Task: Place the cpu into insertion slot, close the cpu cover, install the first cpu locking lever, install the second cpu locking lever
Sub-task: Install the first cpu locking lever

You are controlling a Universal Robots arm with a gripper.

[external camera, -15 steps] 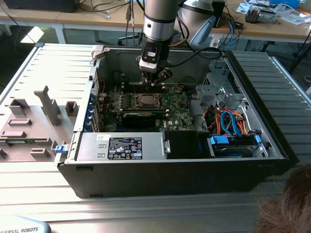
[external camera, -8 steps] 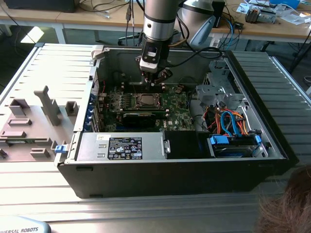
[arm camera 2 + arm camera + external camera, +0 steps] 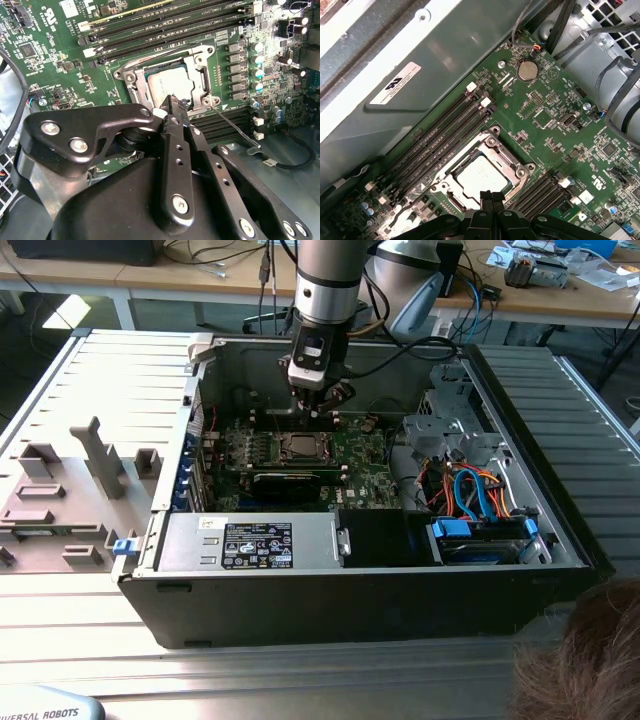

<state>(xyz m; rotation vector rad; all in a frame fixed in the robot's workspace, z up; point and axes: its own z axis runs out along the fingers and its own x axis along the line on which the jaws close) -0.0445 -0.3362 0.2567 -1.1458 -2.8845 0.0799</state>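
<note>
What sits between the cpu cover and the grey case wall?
Long narrow black slots lie side by side on the green board between the cpu cover and the case wall, seen in the first wrist view.

Open computer case (image 3: 350,590) on ribbed table (image 3: 300,680), blue cables (image 3: 487,502) inside
</note>
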